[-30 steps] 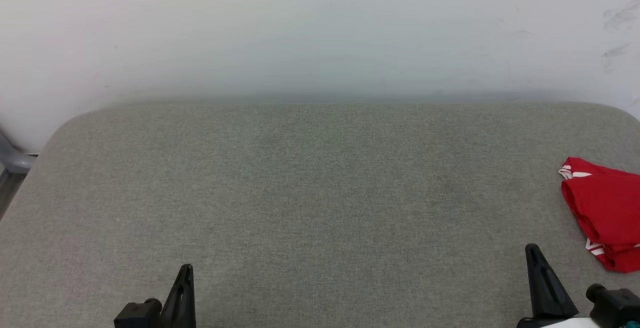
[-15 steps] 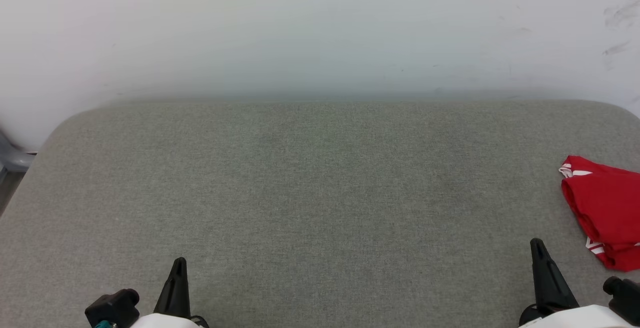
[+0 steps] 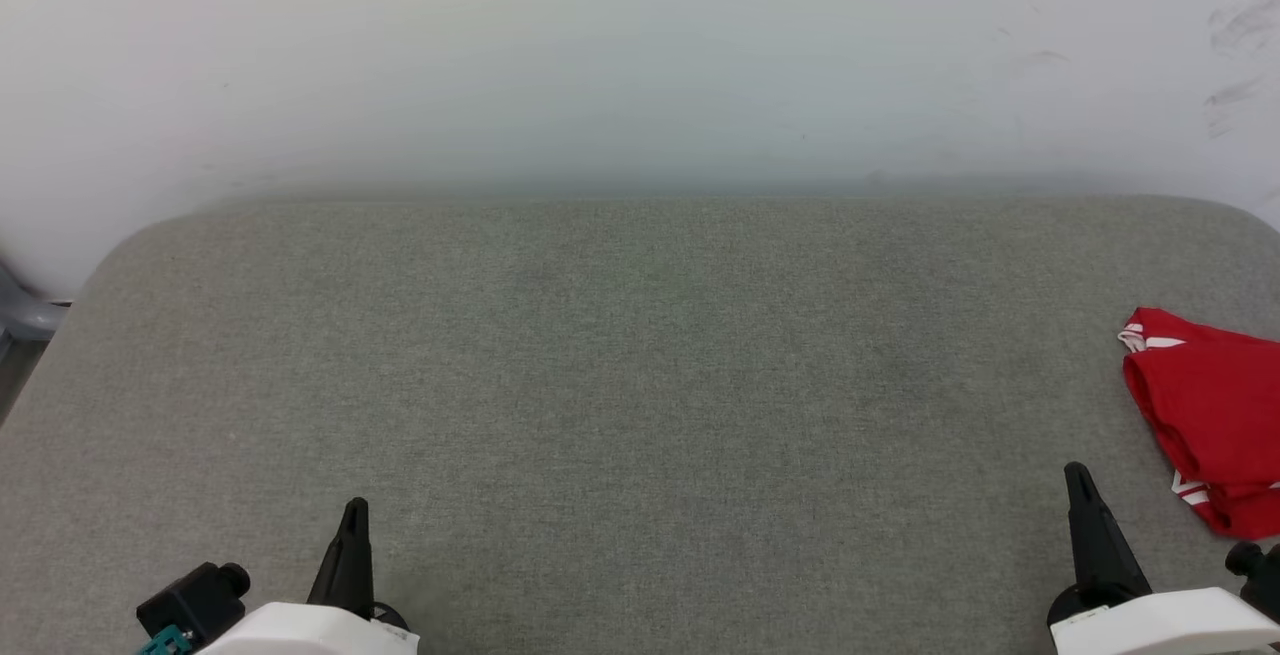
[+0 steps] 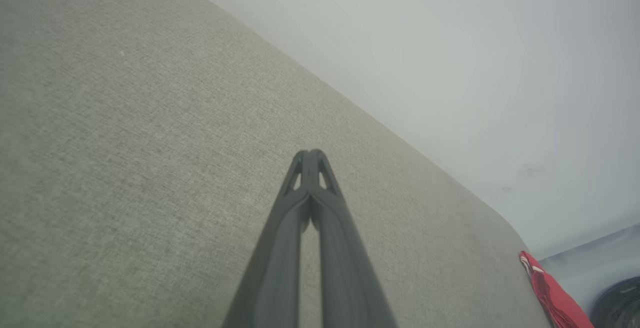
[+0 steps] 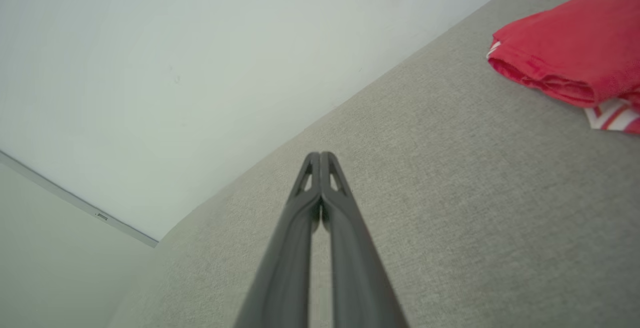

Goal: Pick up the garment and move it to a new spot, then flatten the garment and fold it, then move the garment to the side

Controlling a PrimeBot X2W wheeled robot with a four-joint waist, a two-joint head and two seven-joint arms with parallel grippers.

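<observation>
The garment point(image 3: 1212, 415) lay folded at two o'clock from the right jaws, clenched empty and nearer; the left jaws, likewise clenched, stood well apart.

Left gripper point(image 3: 354, 507) and right gripper point(image 3: 1077, 471), both closed, empty.
</observation>
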